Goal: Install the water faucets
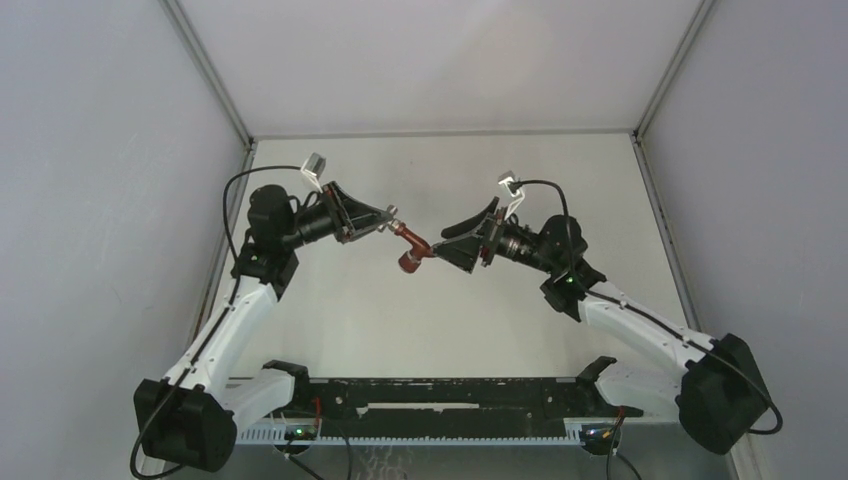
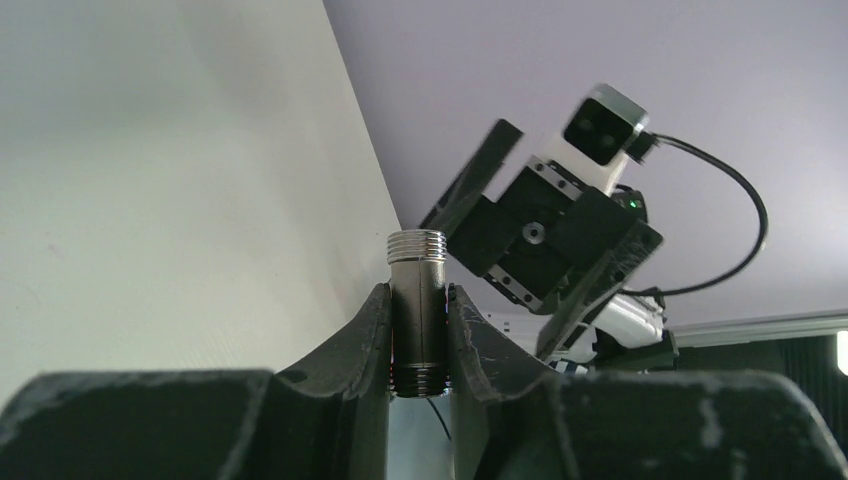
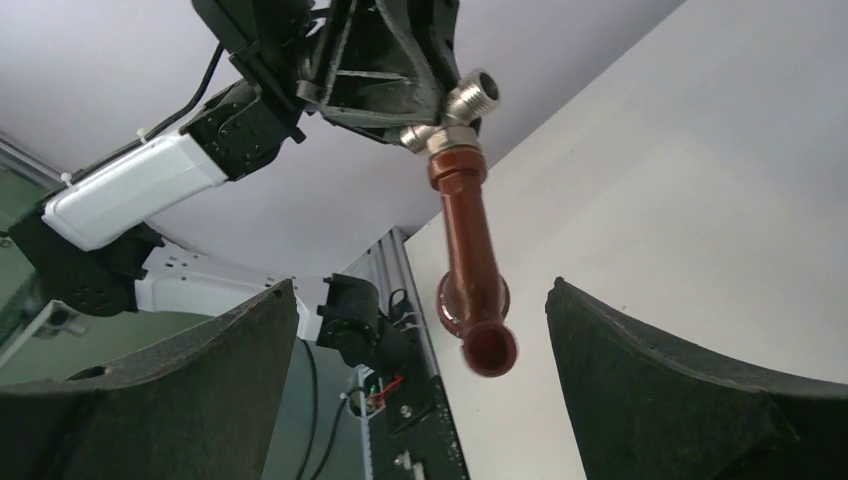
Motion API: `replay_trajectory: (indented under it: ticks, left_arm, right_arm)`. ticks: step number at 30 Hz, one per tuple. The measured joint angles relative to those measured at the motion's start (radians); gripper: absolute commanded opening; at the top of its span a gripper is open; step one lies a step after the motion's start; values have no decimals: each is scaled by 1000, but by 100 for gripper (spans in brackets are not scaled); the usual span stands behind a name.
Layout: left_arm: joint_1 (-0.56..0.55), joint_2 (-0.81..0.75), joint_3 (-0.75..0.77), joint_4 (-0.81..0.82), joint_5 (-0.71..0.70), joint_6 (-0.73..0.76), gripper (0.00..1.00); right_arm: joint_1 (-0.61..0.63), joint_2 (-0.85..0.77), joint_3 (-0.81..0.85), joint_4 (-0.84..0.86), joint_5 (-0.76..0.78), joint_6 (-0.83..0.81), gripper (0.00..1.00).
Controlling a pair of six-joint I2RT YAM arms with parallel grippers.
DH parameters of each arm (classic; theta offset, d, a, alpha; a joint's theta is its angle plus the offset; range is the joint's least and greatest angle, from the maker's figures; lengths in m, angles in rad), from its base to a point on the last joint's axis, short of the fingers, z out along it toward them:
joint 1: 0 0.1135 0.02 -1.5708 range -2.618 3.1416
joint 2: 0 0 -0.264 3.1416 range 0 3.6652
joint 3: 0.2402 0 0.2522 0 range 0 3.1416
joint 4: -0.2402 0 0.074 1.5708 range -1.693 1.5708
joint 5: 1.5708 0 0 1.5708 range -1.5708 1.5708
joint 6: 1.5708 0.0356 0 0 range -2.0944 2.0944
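Observation:
A reddish-brown water faucet point(image 1: 410, 246) hangs in the air over the middle of the white table, joined to a silvery threaded fitting point(image 1: 392, 212). My left gripper point(image 1: 383, 219) is shut on that fitting point(image 2: 417, 262), which stands upright between its fingers point(image 2: 370, 330). In the right wrist view the faucet's pipe point(image 3: 468, 235) points down from the fitting point(image 3: 462, 104) and the left gripper point(image 3: 400, 60). Its round mouth point(image 3: 490, 350) lies between the wide-apart fingers of my right gripper point(image 3: 420, 292), touching neither. My right gripper point(image 1: 441, 246) is open, just right of the faucet.
A black rail point(image 1: 430, 395) with wiring runs along the near edge between the arm bases. Grey walls point(image 1: 100, 200) close in the white table point(image 1: 450, 320) on the left, right and back. The right arm's camera point(image 2: 600, 125) faces the left wrist.

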Motion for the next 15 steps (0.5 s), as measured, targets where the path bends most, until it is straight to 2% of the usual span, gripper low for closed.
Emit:
replay_trajectory:
  ticks: [4,6,13,14,15]
  left_arm:
    - [-2,-16,0,4,16,7,0]
    - [-7,-18,0,3,19,9,0]
    - [-36,-43,0,-22,22,35,0]
    - [-37,-46,0,-31,25,42,0]
    - [-39,-47,0,-36,28,45,0]
  right_arm:
    - [16,96,0,80,-24,60,98]
    - [34,131,0,104,-32,76,91]
    - [95,208,0,204,-82,113,54]
    - [98,215,0,217,-87,118,47]
    - [97,222,0,225,-88,124,34]
